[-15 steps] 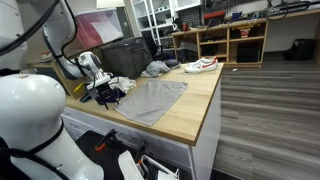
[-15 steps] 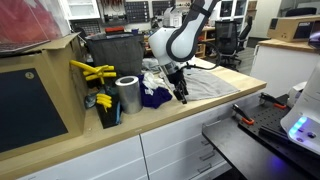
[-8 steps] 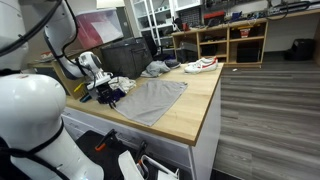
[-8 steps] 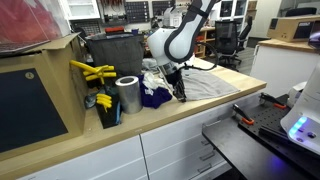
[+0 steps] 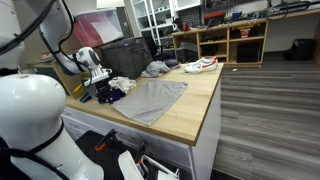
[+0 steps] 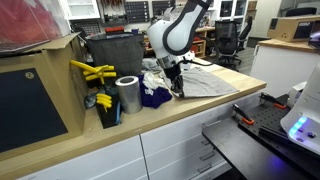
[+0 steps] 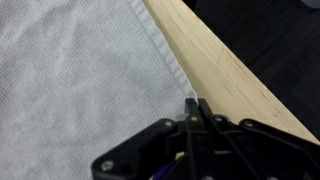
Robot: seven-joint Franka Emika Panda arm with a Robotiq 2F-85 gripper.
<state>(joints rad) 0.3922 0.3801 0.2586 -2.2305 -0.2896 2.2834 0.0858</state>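
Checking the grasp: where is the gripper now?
In the wrist view the gripper is shut on the hem of the grey cloth, beside a bare strip of wooden table; in an exterior view, next to a dark blue garment.

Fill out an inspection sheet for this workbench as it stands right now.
Surface: wooden benchtop, bare strip along its edge.
Job's things: grey cloth spread flat, one hem along the bench edge.
Clutter: dark blue rag, metal can, yellow tools, black bin, shoes.
Grippers: gripper shut at the cloth's hem; a pinch cannot be confirmed.
Cables: nothing seen on the benchtop.
Surroundings: shelving, wood floor, office chair.
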